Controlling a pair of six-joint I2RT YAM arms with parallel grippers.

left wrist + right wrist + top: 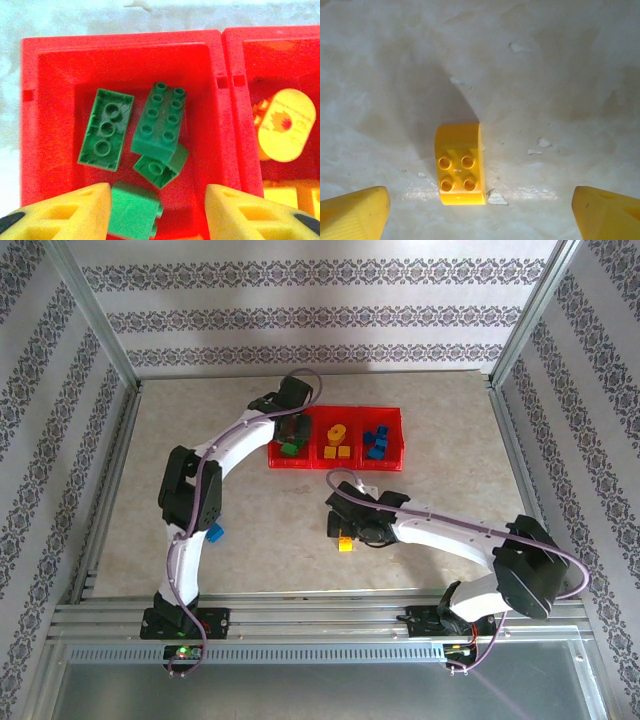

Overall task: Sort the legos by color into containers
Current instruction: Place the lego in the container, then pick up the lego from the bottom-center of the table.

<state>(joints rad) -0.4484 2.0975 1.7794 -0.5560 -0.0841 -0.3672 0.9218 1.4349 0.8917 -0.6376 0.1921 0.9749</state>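
While L pincer [157, 200] sits parted over green compartment [30, 125], green brick [134, 212] prob. released, R pincer [480, 197] gapes astride yellow brick [460, 165]; next: lower, clench, carry to yellow compartment [338, 466].

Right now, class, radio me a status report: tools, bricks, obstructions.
Left tool open over left compartment, green brick lying beneath. Right tool open over yellow brick on table. Blue brick loose beside left arm. Nothing blocking.
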